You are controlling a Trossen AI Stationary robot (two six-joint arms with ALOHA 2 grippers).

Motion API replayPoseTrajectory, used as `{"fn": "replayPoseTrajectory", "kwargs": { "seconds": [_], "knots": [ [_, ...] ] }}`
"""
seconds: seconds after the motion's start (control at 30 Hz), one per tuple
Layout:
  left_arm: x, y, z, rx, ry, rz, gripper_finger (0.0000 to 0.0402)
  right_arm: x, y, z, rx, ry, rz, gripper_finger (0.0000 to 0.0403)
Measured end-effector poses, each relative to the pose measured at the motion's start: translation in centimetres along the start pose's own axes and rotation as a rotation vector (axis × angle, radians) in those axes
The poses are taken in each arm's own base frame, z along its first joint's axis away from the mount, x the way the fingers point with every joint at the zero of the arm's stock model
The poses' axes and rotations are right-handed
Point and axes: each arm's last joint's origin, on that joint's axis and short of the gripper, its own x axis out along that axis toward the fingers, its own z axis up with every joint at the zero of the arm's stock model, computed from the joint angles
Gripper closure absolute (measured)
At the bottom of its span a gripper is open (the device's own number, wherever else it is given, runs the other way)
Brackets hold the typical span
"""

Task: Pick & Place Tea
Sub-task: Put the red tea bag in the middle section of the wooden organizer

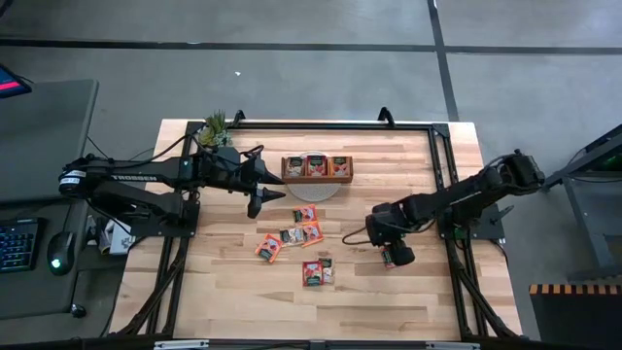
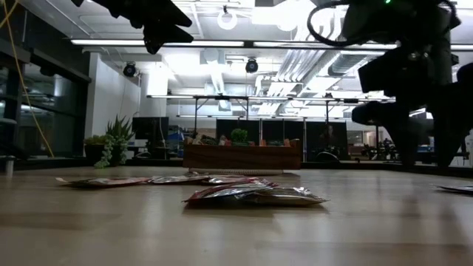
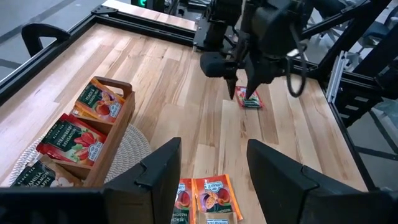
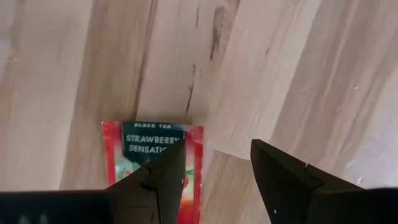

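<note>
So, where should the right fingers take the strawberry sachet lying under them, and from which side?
Best from straight above, I think: the sachet lies flat on the table, so no side is open. The right gripper hangs open over its edge; closing the fingers across that narrow edge looks the likeliest hold.

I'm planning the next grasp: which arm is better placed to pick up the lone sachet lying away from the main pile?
Right. The right gripper hangs open directly over the strawberry sachet, while the left gripper hovers near the wooden tray, farther off.
</note>
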Motion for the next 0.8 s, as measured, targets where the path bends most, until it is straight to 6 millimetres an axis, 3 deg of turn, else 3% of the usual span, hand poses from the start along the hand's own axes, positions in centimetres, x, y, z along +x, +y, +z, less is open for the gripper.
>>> {"fn": "replayPoseTrajectory", "kwargs": {
  "seconds": [0.43,0.8],
  "knots": [
    [0.0,0.0,-0.2,-0.002,0.026,0.004,0.022,0.3,2.5,-0.1,0.038,0.007,-0.018,0.0226],
    [0.0,0.1,-0.3,-0.002,0.029,0.005,0.022,0.3,2.7,-0.1,0.047,-0.001,-0.11,0.0226]
  ]
}}
